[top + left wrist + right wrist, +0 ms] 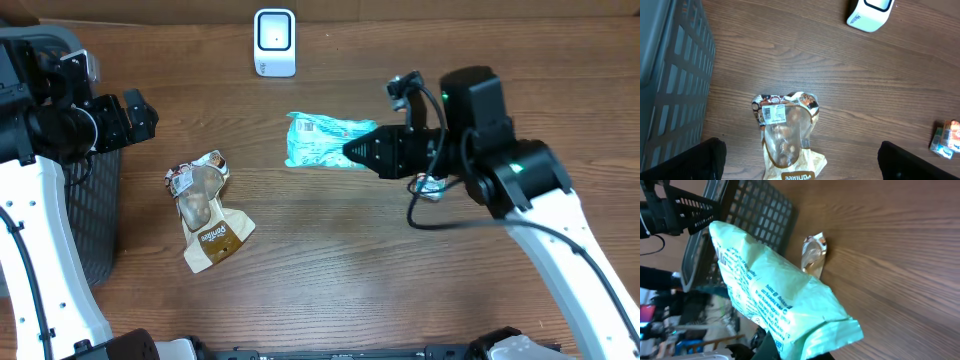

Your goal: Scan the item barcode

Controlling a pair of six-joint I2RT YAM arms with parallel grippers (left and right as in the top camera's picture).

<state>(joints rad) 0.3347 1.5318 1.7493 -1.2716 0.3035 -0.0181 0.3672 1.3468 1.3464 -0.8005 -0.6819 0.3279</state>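
My right gripper is shut on one end of a light green packet, holding it sideways above the table just below the white barcode scanner. The right wrist view has the green packet filling the middle, printed side showing, its sealed edge pinched at the bottom. A brown and clear snack bag lies flat on the wood at centre left; its white barcode label faces up. My left gripper hangs open high above that snack bag, one finger on each side of it.
A dark mesh basket stands at the table's left edge, also seen as grey lattice in the left wrist view. The scanner sits at the back centre. Bare wood lies between the snack bag and the front edge.
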